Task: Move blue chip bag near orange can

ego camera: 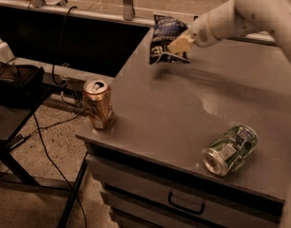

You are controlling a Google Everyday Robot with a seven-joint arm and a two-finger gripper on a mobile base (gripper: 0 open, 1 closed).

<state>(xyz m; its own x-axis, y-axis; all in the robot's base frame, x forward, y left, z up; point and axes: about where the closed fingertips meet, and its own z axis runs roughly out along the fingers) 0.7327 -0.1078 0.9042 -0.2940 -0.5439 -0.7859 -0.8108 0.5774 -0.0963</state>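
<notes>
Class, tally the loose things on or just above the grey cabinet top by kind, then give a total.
Drink cans: 2 (orange can, green-and-silver can lying on its side)
Chip bags: 1 (blue chip bag, held by the gripper at the far edge)
Total: 3

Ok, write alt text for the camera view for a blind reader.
The robot's claw grips a blue chip bag at the far edge of a grey cabinet top. An orange can stands upright at the near left corner; a crushed green-and-silver can lies on its side front right.
</notes>
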